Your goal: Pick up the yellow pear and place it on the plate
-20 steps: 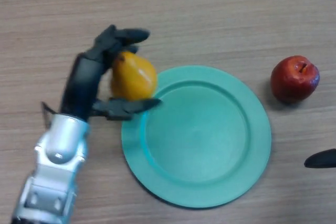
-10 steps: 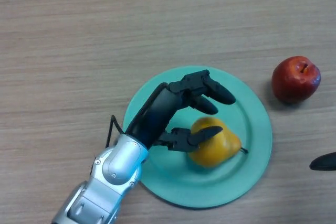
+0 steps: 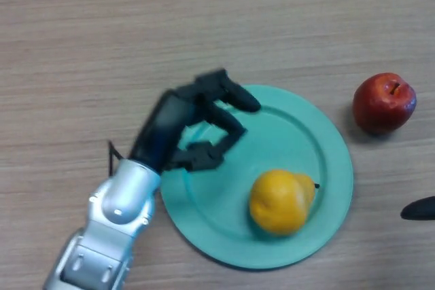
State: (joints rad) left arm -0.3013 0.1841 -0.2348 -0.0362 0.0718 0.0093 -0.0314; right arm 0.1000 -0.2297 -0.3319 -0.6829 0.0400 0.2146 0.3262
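The yellow pear (image 3: 281, 200) lies on its side on the green plate (image 3: 309, 134), in the plate's near half, stem pointing right. My left hand (image 3: 194, 120) hovers over the plate's left rim, a short gap away from the pear, fingers loosely curled and holding nothing. Only a black tip of my right hand (image 3: 419, 209) shows at the right edge.
A red apple (image 3: 383, 102) sits on the wooden table to the right of the plate, apart from its rim.
The left hand carried the pear from the plate's left edge onto the plate, let it go, and has drawn back to the left. The pear now rests alone on the plate.
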